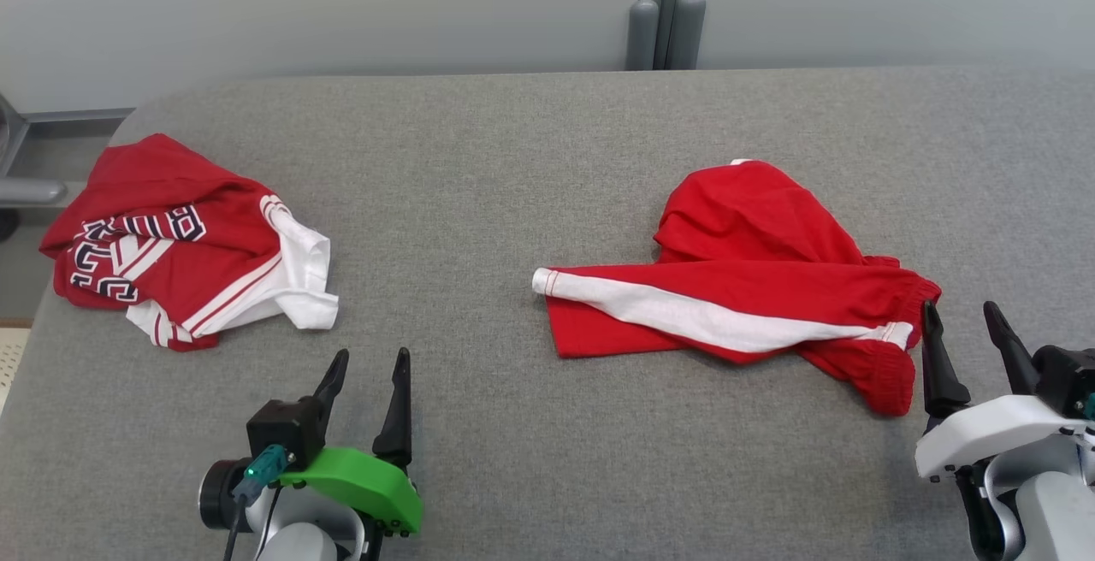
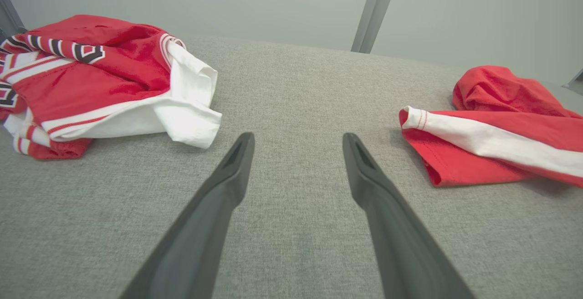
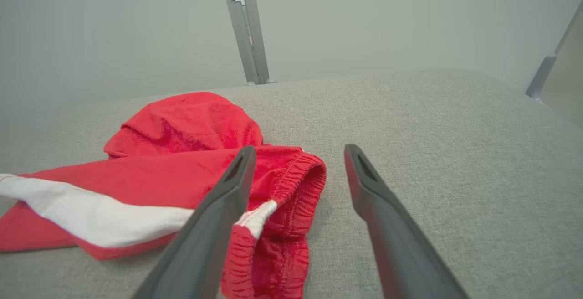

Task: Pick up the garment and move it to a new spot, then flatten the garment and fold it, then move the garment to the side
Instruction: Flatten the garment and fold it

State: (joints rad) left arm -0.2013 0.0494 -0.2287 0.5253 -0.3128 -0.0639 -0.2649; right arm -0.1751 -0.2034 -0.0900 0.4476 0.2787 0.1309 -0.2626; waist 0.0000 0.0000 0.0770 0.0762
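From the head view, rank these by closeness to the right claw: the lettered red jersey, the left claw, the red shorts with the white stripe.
1. Red shorts: immediately left of the right claw, waistband almost at its fingers.
2. Left claw: lower left, on the near side.
3. Lettered jersey: far left and farther back.

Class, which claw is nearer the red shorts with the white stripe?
Right. The right claw stands beside the shorts, at their elastic end; the left claw sits apart, past their cuff.
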